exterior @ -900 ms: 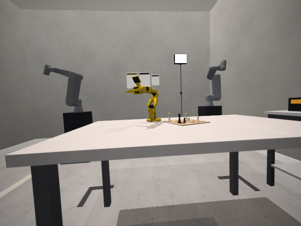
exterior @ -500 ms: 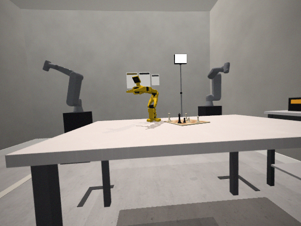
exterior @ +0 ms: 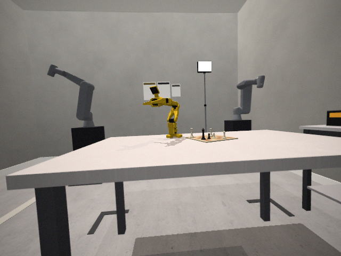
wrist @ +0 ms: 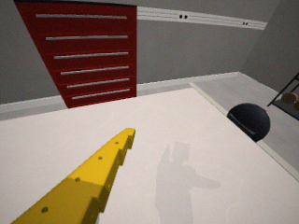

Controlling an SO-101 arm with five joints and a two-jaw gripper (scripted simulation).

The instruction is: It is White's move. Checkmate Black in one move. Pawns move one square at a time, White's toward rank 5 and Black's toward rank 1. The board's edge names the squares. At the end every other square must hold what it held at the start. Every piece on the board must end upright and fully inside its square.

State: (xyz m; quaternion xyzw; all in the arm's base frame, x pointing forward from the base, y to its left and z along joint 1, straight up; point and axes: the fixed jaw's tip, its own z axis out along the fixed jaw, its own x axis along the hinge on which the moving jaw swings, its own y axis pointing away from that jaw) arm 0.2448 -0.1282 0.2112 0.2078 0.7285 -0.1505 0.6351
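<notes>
A small wooden chessboard (exterior: 212, 137) lies on the white table at the far side. On it stand a tall black piece (exterior: 203, 134), a small black piece (exterior: 209, 136) and several white pieces, among them one at the left edge (exterior: 191, 133) and one at the right (exterior: 224, 135). The squares and edge letters are too small to read. My yellow arm stands left of the board, raised high. My gripper (exterior: 145, 103) points left, away from the board, open and empty. In the wrist view only one yellow finger (wrist: 100, 170) shows over bare table; no pieces show there.
Two grey robot arms on black pedestals stand behind the table at left (exterior: 82, 96) and right (exterior: 246, 96). A lamp stand (exterior: 204, 90) rises behind the board. The wrist view shows a red drawer cabinet (wrist: 86, 53) and a dark ball (wrist: 249, 121) beyond the table edge.
</notes>
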